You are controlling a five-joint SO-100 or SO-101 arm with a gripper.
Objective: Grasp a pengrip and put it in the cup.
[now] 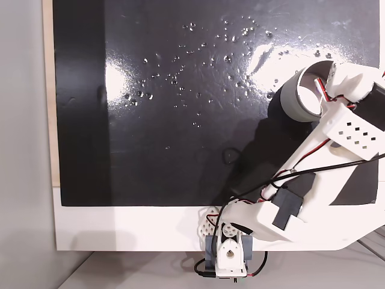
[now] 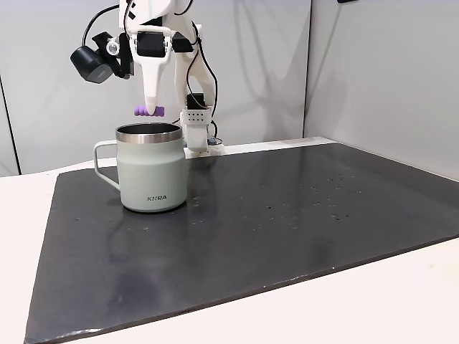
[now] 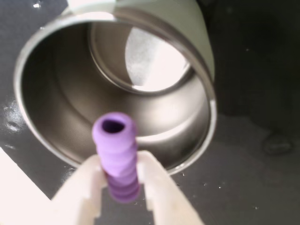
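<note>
— How far along is the arm?

— The grasp looks done: the claw [image 3: 119, 180] is clamped on the small light-purple ribbed rubber pengrip [image 3: 116, 154], held in the air directly above the open mouth of the grey-green metal cup [image 2: 150, 168] with the shiny steel inside.

— And what remains?

— Only the drop, by the look of it. In a fixed view the pengrip [image 2: 148, 110] hangs just over the rim, so the cup on the dark mat [image 2: 287, 215] seems empty yet.

Bare lab-like bench, black mat [image 2: 301, 215] on white table [image 1: 132, 229], plain grey walls [image 2: 373, 72]
</note>
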